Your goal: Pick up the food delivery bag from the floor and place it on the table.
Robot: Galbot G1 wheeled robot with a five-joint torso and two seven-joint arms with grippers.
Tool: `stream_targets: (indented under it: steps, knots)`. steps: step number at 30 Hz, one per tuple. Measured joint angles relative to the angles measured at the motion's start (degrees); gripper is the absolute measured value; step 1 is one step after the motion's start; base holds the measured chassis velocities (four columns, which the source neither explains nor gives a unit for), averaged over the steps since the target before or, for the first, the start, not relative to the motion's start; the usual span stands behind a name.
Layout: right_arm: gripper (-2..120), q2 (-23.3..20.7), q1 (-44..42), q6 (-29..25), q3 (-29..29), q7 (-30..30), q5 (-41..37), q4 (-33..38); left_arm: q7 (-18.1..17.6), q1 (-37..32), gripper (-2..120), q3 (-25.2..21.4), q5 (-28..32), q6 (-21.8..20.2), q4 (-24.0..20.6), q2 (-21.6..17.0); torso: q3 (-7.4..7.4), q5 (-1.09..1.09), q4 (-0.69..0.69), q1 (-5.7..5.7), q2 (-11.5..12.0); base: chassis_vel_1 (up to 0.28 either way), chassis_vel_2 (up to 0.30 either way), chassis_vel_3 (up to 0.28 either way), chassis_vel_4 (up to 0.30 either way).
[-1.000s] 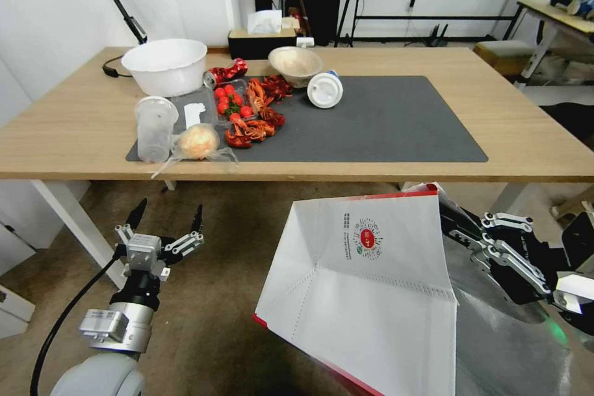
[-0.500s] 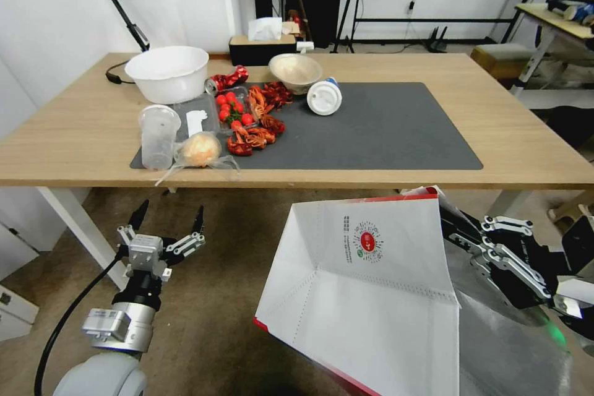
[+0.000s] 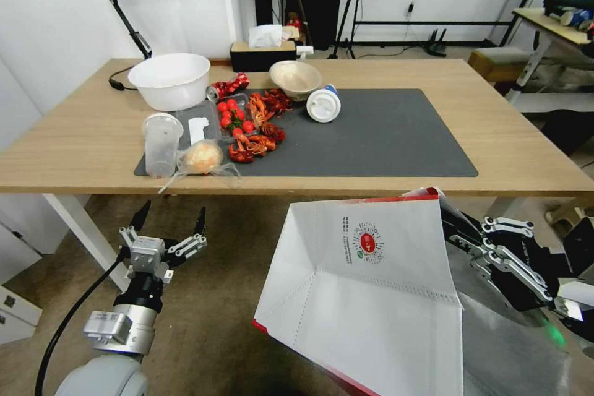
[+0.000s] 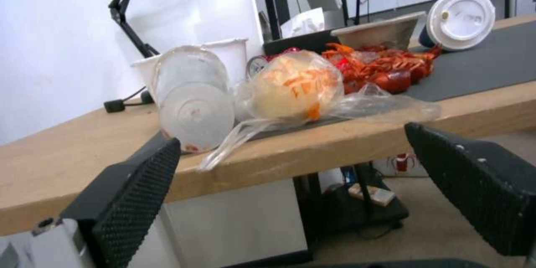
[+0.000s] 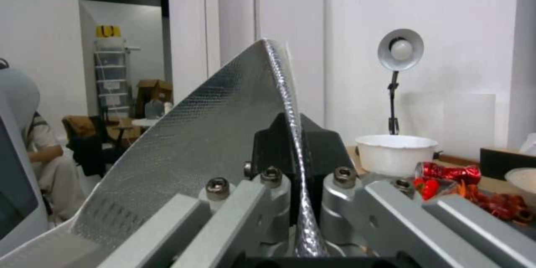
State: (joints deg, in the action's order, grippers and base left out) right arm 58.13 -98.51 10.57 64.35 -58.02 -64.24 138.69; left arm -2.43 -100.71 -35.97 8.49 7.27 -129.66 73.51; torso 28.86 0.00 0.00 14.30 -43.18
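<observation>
The right half of the dark mat (image 3: 383, 130) and the bare wood of the table (image 3: 495, 117) beyond it lie open to me, with nothing standing there. The left half is crowded: the white bowl (image 3: 169, 79), clear cup (image 3: 161, 143), bagged bun (image 3: 200, 156), crayfish (image 3: 250, 136), tomatoes (image 3: 234, 114), tan bowl (image 3: 295, 78) and tipped lidded cup (image 3: 323, 104). The table's front edge runs across just ahead of my left gripper (image 3: 170, 223), whose fingers are spread below it, and of the food delivery bag (image 3: 365, 284) pinched in my right gripper (image 3: 461, 229).
</observation>
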Motion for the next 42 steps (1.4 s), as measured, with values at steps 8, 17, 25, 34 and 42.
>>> stream_targets:
  steps: [8,17,25,34,42]
  knots:
    - [0,0.45,-0.52,-0.01,0.14,-0.12,0.08,0.35,0.05,0.04,100,0.29,-0.23,0.21,0.03,0.09,0.88,0.00,0.00,0.62,-1.50,0.000,0.000,0.000,0.000]
    - [0,0.71,-1.02,-0.01,0.51,-0.16,0.08,0.69,0.06,0.04,100,0.29,-0.23,0.47,0.06,-0.15,2.26,0.00,0.01,1.67,-3.92,0.000,0.000,0.000,0.000]
    - [0,0.90,-1.43,-0.06,0.82,-0.18,0.12,0.98,0.03,-0.08,100,0.36,-0.27,0.75,0.14,-0.29,3.52,0.00,0.00,2.60,-6.11,0.000,0.000,0.000,0.000]
    - [0,1.10,-1.66,-0.13,0.78,-0.25,0.40,1.16,0.01,-0.44,100,0.66,0.23,1.36,-0.22,-0.38,4.93,0.00,0.00,3.58,-8.51,0.000,0.000,0.000,0.000]
    - [0,1.11,-1.87,-0.17,1.04,-0.41,0.46,1.16,0.22,-0.48,100,0.85,1.19,3.23,-0.28,-0.50,6.05,0.00,0.00,4.41,-10.45,0.000,0.000,0.000,0.000]
